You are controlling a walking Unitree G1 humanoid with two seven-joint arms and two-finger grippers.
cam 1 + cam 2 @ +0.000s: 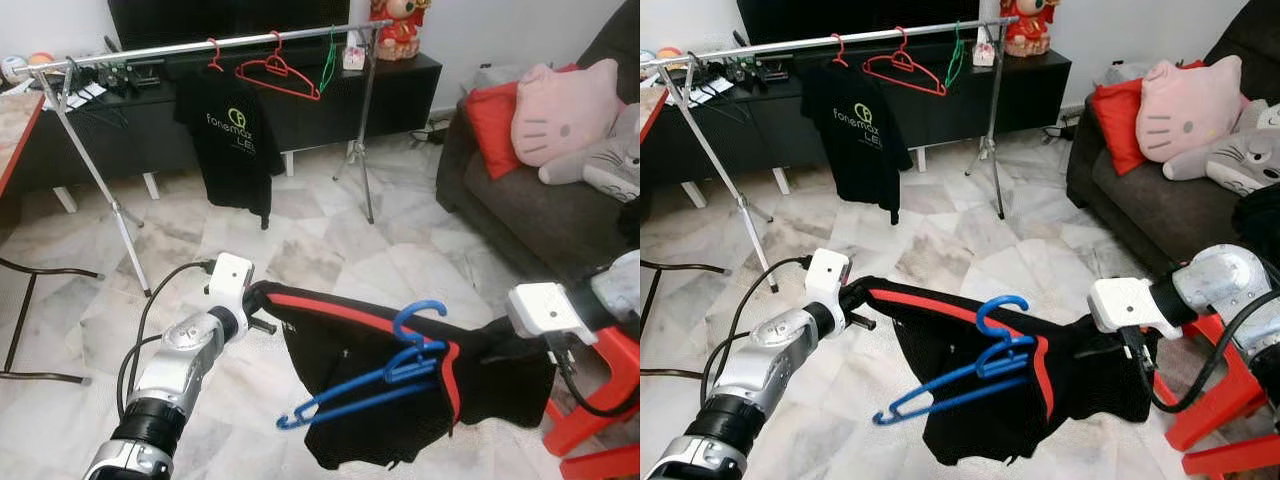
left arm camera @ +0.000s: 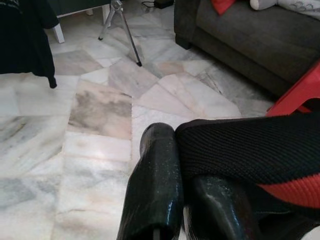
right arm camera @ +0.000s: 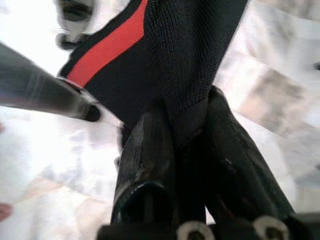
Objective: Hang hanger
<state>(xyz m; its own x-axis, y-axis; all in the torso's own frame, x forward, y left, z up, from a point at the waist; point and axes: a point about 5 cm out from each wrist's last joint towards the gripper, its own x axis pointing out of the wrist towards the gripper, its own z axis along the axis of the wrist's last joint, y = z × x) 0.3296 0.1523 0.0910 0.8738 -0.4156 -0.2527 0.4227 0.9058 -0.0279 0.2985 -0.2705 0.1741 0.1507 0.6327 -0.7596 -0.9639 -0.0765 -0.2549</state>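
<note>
Blue hanger (image 1: 372, 378) partly inside a black garment with a red stripe (image 1: 400, 400), hook pointing up, well short of the silver clothes rail (image 1: 200, 45) across the marble floor (image 1: 300, 250). Left gripper (image 2: 175, 165) pinching one end of the cloth, fingers clamped tight on the fabric; right gripper (image 3: 185, 130) gripping the other end, fingers closed on it too, stretching the garment out between them. Hanging on the rail beyond: black T-shirt (image 1: 233, 135), red hanger (image 1: 277, 75), green hanger (image 1: 328, 62).
</note>
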